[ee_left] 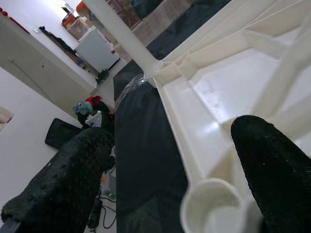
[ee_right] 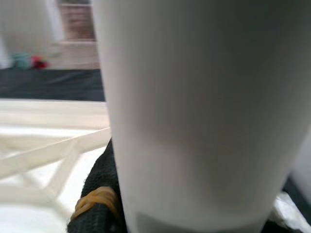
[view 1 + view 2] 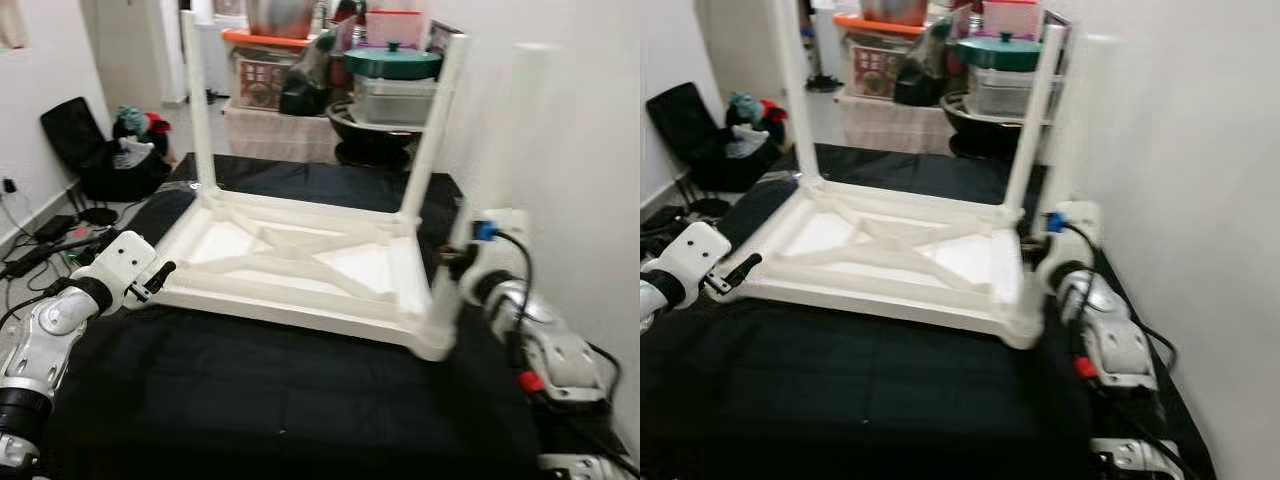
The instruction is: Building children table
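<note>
A white children's table lies upside down on a black cloth. Two white legs stand in its far corners, one at far left and one at far right. A third white leg rises, slightly tilted, from the near right corner, and my right gripper is shut on it low down. In the right wrist view the leg sits right against a black finger. My left gripper is open at the near left corner, its fingers straddling the rim beside an empty leg socket.
Stacked storage boxes and pots stand behind the table. A black bag and cables lie on the floor to the left. A white wall runs close along the right side.
</note>
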{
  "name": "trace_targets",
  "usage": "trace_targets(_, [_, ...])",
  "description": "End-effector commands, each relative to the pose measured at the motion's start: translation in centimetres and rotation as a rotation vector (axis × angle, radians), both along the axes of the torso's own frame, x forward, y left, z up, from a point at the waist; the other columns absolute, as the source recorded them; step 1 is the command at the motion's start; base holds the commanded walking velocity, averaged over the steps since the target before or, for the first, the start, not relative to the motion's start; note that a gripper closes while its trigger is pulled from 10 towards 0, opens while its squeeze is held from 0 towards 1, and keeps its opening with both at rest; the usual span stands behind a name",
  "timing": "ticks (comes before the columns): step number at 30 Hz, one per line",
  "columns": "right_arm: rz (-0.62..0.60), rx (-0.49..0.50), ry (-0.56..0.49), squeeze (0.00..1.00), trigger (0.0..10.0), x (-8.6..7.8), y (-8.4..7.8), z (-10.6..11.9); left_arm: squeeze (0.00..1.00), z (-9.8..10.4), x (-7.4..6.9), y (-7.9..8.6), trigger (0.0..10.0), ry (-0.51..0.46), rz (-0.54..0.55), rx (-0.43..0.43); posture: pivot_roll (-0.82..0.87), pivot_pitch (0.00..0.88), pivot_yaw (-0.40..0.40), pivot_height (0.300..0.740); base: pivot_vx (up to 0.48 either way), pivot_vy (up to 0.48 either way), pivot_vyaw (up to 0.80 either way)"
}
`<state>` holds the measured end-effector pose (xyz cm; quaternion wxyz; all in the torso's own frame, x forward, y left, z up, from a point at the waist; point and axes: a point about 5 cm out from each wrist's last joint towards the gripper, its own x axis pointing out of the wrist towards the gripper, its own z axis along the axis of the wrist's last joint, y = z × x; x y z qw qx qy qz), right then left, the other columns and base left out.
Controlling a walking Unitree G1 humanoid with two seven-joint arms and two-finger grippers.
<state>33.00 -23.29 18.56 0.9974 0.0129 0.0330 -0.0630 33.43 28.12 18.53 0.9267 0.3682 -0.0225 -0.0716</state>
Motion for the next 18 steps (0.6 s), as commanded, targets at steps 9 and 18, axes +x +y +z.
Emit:
trace_targets(9, [-0.054,0.036,0.190,0.06,10.0,-1.4,2.2,-4.2,0.00,-0.4,0.3,-0.7,10.0,0.016,-0.005,-0.006,0.10,0.000,-0.081,0.740,0.000,0.000,0.00])
trace_targets(18, [1.148,0.197,-0.103,0.00,10.0,-7.6,10.2,1.7,0.00,-0.4,0.4,-0.5,10.0,0.022,-0.003,-0.003,0.11,0.000,-0.085,0.740,0.000,0.000,0.00])
